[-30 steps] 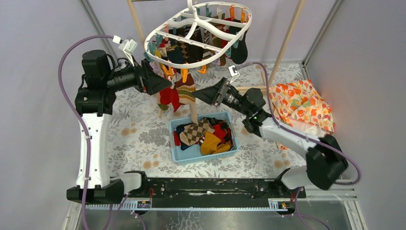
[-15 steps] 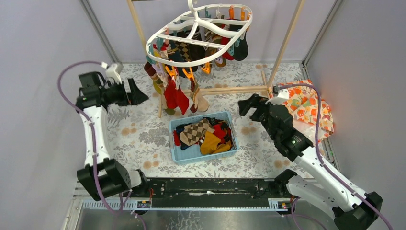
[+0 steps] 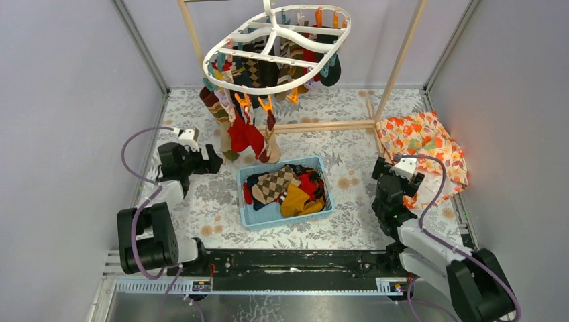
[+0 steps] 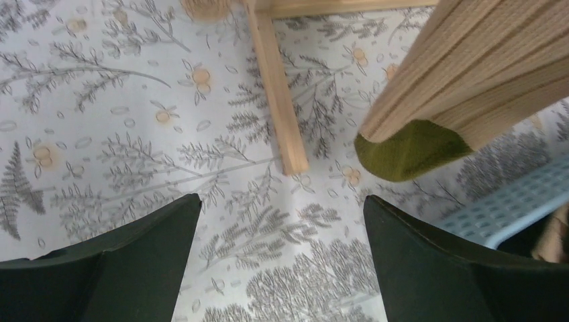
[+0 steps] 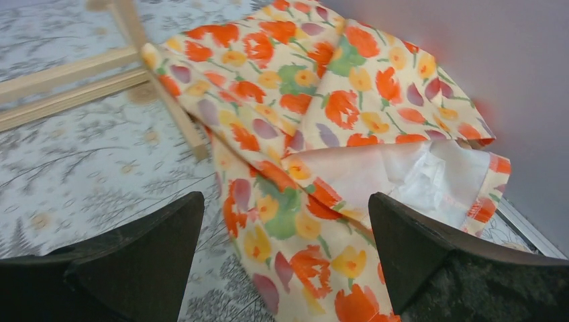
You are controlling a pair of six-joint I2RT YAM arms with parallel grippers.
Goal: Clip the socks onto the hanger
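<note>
We are between clippings. Both arms sit folded low on the counter [image 3: 201,194]. The left fingers [image 4: 134,261] are spread wide and hold nothing, hovering near the wooden frame's foot [image 4: 276,100]. The right fingers [image 5: 127,255] are just as wide and bare, and face the orange floral cloth [image 5: 295,134]. The hanger [image 3: 272,31] hangs over the far side of the counter with many socks [image 3: 245,137] pegged to it, and a tan ribbed sock [image 4: 409,144] with an olive toe dangles near the left fingers. A heap of loose socks [image 3: 285,191] lies in the blue basket [image 3: 292,219] between the arms. We judge that the next move calls for one arm to reach into the basket, pinch a single sock clear of the heap and raise it to an unused clip. We cannot tell which clips are free.
</note>
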